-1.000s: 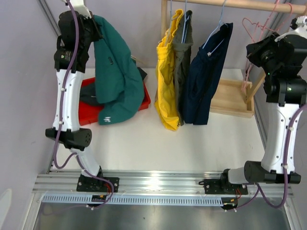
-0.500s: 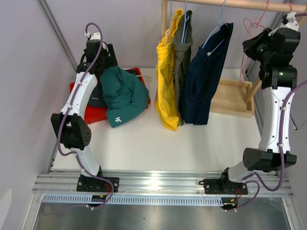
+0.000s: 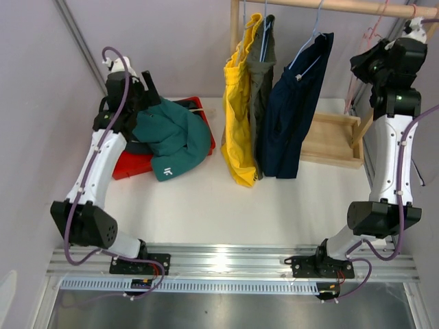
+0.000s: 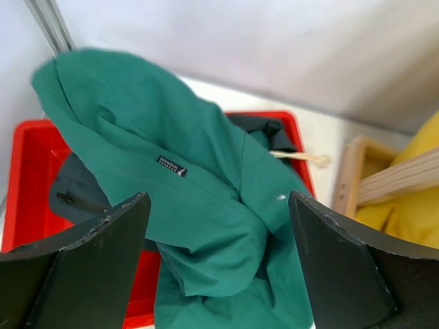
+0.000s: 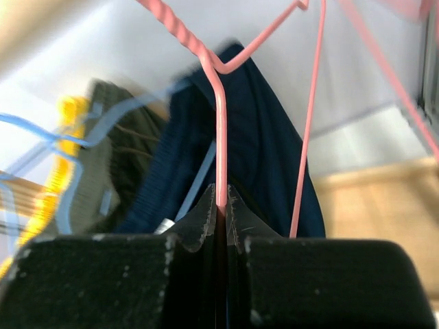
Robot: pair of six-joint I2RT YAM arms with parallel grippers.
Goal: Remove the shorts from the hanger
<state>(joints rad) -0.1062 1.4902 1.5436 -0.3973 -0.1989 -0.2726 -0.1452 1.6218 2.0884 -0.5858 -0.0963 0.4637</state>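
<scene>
- Left pincer (image 4: pixel 218 226) spread above teal shorts (image 3: pixel 175 137) draped over bin (image 3: pixel 127 164) at ten o'clock; should rise straight clear.
- Right pincer (image 5: pixel 219 199) pinching pink hanger (image 5: pixel 218 116); steady hold advised.

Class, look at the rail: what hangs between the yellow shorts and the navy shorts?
The olive-grey shorts hang between the yellow shorts and the navy shorts, seen in the top view.

L gripper (image 4: pixel 218 219) jaws wide apart, above teal shorts (image 4: pixel 158 123) heaped over red bin (image 4: pixel 27 178); dark garment (image 4: pixel 68 195) beneath them. Wooden stand (image 4: pixel 353 171) & yellow shorts (image 4: pixel 418 147) at rt.
</scene>
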